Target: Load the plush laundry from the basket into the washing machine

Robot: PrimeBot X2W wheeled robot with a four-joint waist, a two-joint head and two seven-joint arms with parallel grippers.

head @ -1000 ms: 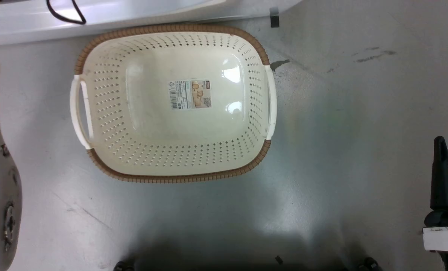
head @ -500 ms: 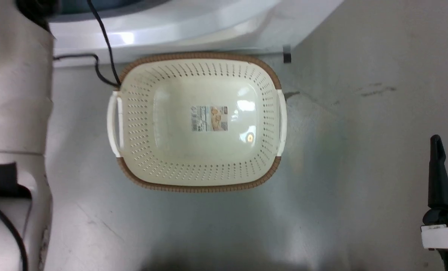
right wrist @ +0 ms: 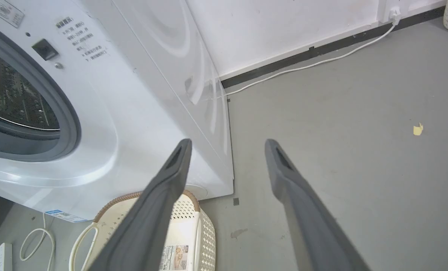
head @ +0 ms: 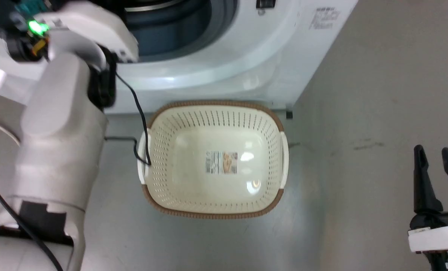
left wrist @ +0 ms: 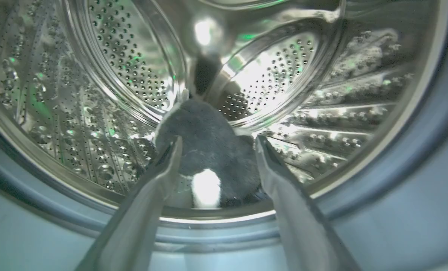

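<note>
Laundry area: white front-loading washing machine [right wrist: 141, 94], laundry basket [head: 216, 215], bare grey floor [right wrist: 340, 169], plain white wall [right wrist: 284, 30].

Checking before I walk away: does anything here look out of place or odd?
A black cable from the left arm dangles over the basket's left handle, and a small yellowish scrap lies on the grey floor.

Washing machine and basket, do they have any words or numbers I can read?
No text can be read for sure.
Label on the basket bottom: print and barcode, too small.
Grey print on the washing machine front: too small and tilted.
Blue-edged sticker at its lower edge: blurred.
</note>
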